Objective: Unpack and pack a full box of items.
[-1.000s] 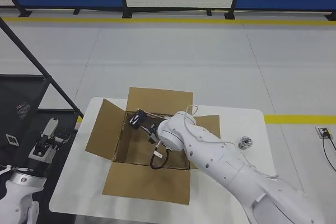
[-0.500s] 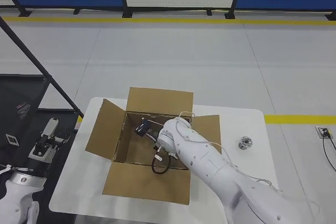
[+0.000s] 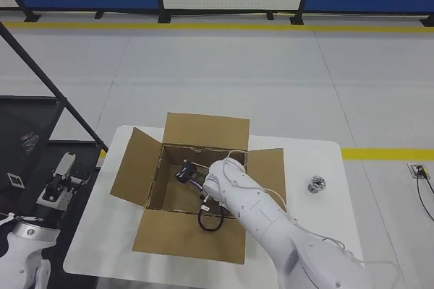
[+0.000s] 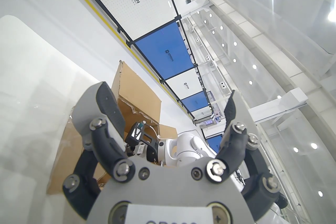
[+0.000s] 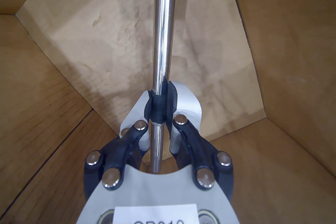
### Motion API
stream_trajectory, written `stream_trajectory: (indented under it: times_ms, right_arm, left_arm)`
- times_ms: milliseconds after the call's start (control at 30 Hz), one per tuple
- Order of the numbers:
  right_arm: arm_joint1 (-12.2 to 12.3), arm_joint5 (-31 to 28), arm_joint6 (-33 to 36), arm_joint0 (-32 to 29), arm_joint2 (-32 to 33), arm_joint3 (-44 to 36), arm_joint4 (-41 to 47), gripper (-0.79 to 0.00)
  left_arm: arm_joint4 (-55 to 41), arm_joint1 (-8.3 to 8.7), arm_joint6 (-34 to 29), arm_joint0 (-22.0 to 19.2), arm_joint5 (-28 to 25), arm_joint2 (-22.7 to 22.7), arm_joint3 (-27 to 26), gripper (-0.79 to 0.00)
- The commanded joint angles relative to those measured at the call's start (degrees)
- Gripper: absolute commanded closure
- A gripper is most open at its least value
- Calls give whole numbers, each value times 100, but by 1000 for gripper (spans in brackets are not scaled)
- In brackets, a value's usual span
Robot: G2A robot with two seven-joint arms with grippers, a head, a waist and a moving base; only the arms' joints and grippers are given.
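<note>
An open cardboard box [image 3: 192, 235] stands on the white table [image 3: 311, 224], flaps folded out. My right arm [image 3: 235, 195] bends down into it. In the right wrist view my right gripper [image 5: 160, 101] is shut on a shiny metal rod [image 5: 164, 25], pinched near its lower part. The rod points down at the bare brown box floor [image 5: 110, 30], and I cannot tell whether its tip touches. My left gripper [image 4: 168, 96] is open with nothing between its fingers, held off the table's left side [image 3: 64, 170], facing the box [image 4: 136, 93].
A small shiny round object [image 3: 316, 183] lies on the table right of the box. A black frame [image 3: 50, 90] and dark netting stand to the left, beside my left arm. Box walls [image 5: 288, 25] close in around the rod.
My right arm has sunk deeper into the box with the rod, its wrist shifting toward the near side. The left arm has stayed put.
</note>
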Motion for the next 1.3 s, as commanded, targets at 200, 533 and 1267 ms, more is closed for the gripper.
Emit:
stream_trajectory:
  times_ms: [200,533,1267]
  right_arm:
    - [-91,-65,-61,-21,78,252,39,-135]
    - [-120,-91,-151,-24,153,348,8,-185]
    - [-13,-512,-1299,94,303,-22,-276,-271]
  left_arm:
    - [0,0,0,0,0,0,0,-785]
    - [0,0,0,0,0,0,0,-785]
    - [0,0,0,0,0,0,0,-785]
